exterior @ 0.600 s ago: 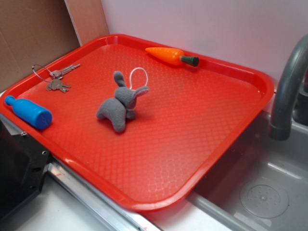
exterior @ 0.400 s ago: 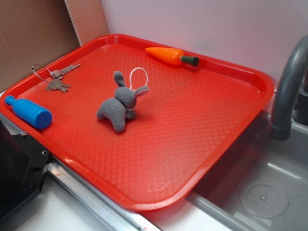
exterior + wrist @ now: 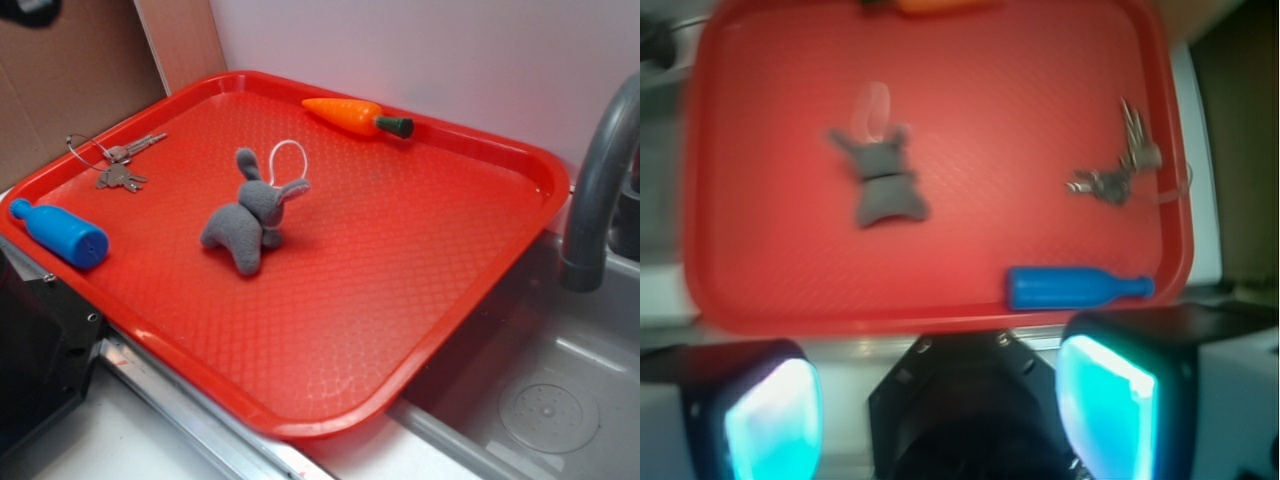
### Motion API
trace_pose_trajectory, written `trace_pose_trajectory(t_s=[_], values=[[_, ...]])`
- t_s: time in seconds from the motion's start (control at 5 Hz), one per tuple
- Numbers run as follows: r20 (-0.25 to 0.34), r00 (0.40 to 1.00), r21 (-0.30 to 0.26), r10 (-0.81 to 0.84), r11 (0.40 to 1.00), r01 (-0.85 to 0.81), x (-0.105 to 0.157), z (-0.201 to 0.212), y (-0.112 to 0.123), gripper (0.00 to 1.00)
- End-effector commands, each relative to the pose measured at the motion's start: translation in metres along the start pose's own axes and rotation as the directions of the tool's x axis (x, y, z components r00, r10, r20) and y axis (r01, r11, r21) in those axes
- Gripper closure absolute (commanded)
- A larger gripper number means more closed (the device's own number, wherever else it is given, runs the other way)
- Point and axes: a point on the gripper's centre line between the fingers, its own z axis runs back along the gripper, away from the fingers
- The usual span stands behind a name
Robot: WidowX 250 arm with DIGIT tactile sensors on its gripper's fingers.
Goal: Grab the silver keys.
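Observation:
The silver keys point(image 3: 120, 165) lie on a thin wire ring near the far-left rim of the red tray point(image 3: 400, 270). In the wrist view the keys point(image 3: 1115, 170) sit at the tray's point(image 3: 1020, 120) right side, well ahead of my gripper point(image 3: 940, 400). Its two glowing fingertips point(image 3: 1110, 400) stand wide apart with nothing between them, high above the tray's near edge. In the exterior view only a dark blurred bit of the gripper point(image 3: 25, 8) shows in the top-left corner.
A grey plush rabbit point(image 3: 250, 220) stands mid-tray. A blue toy bottle point(image 3: 60, 232) lies at the left rim near the keys. An orange carrot point(image 3: 355, 115) lies at the far edge. A grey faucet point(image 3: 600, 180) and sink point(image 3: 540, 400) are to the right.
A dark part of the gripper has come into the top-left corner of the exterior view. Nothing on the tray has moved.

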Motion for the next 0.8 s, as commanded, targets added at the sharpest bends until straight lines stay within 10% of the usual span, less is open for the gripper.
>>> trace_pose_trajectory(t_s=[0.0,0.6], values=[[0.072,0.956,-0.005,0.284,0.959,-0.284,0.032,-0.045,0.046,0.00],[0.057,0.931,0.021,0.360,0.932,-0.362,0.064,-0.068,0.074,0.00]])
